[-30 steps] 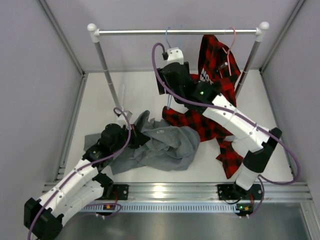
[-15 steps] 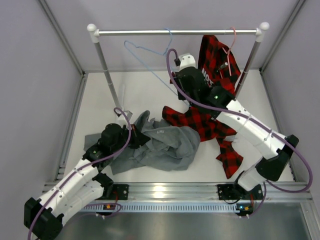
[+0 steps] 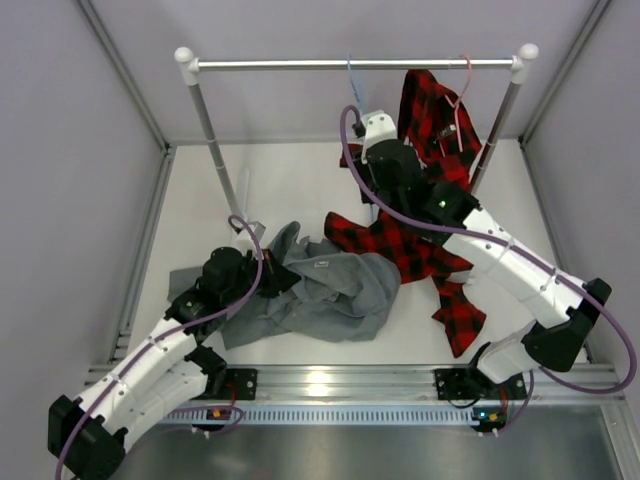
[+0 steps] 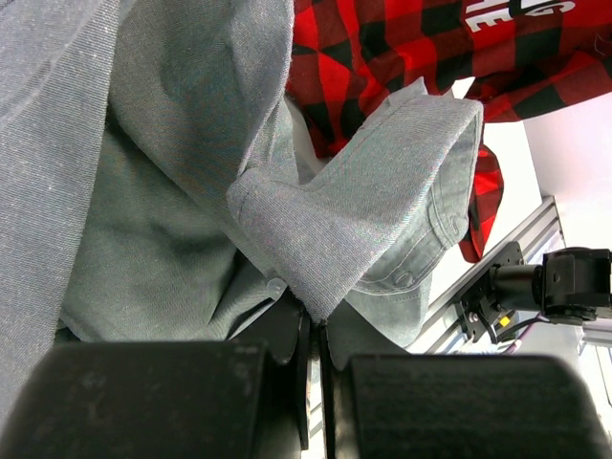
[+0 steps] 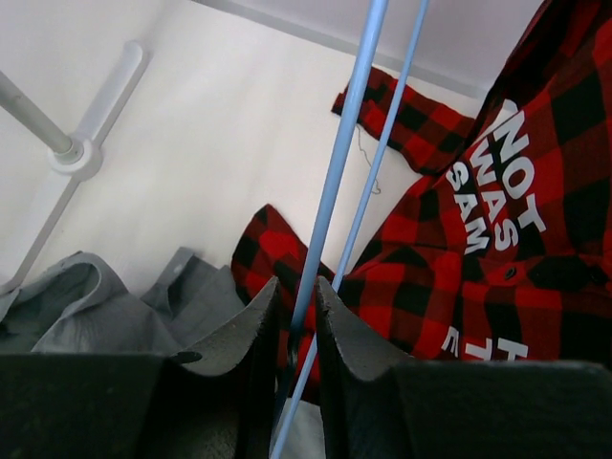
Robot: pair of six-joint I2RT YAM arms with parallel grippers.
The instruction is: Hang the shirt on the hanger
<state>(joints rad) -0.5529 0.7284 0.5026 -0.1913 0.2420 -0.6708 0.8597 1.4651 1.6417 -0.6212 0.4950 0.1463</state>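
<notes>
L arm's fingers [image 4: 306, 335] are pressed together on a folded edge of the shirt [image 4: 363, 220] — grey fabric runs straight into the thin slit betw. them. The shirt lies crumpled on the counter [image 3: 290, 190], front-left of centre, collar & a buttoned cuff turned up. Its right edge is just beside the plaid shirt [image 3: 405, 250]; whether they touch, can't tell.

R arm's fingers [image 5: 316, 292] are around the hanger [image 5: 344, 163] but not yet closed on it: one light-blue wire passes betw. the tips, which sit close on either side, and a 2nd wire runs just right of it. From the top view the hanger shows edge-on, its hook up at the rail [image 3: 280, 64], just left of where the plaid shirt hangs. R arm reaches up to it at the back of the counter.

Plaid shirt hangs from a pink hanger [image 3: 466, 70] at the rail's right end, lower part trailing onto the counter. L & R arms are well apart.
</notes>
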